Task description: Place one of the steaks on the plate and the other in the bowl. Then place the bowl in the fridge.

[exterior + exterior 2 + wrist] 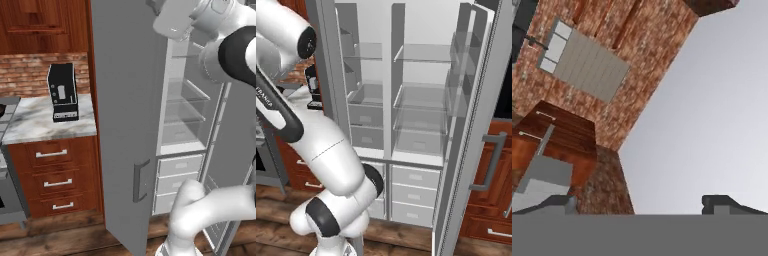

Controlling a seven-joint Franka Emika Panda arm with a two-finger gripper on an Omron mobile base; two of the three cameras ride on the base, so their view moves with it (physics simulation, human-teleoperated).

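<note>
The fridge [416, 120] stands wide open, showing pale glass shelves, door bins and grey drawers at the bottom. Its left door [125, 100] swings out toward me, and the lit interior [185, 125] lies to the right of that door. My arm rises high in front of the fridge's upper part. In the hand view my gripper [641, 202] is open, its two dark fingertips [722, 201] set far apart with nothing between them, facing a flat light-grey surface [712, 100] beside a brick wall [637, 50]. The steaks, the plate and the bowl are out of view.
A black coffee machine [63, 92] sits on the marble counter [45, 122] left of the fridge, above wooden drawers [52, 175]. A stove edge [6, 165] is at far left. The fridge's right door [491, 160] with its bar handle stands open before wooden cabinets.
</note>
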